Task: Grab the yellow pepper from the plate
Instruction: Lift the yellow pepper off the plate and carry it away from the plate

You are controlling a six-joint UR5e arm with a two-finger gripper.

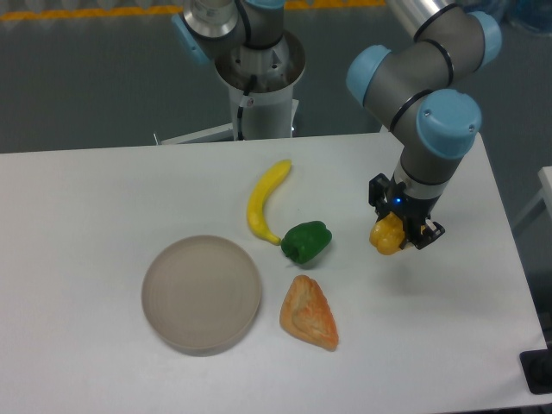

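Note:
The yellow pepper (387,235) is held between the fingers of my gripper (394,233), at the right side of the table and well above its surface. The gripper is shut on it and points down. The plate (201,293), a round beige-grey dish, lies at the front left of the table with nothing on it, far to the left of the gripper.
A yellow banana (262,201) lies near the table's middle. A glossy green pepper (306,241) sits at the banana's lower end. An orange-brown wedge of bread (309,313) lies in front of it. The robot base (257,73) stands behind the table.

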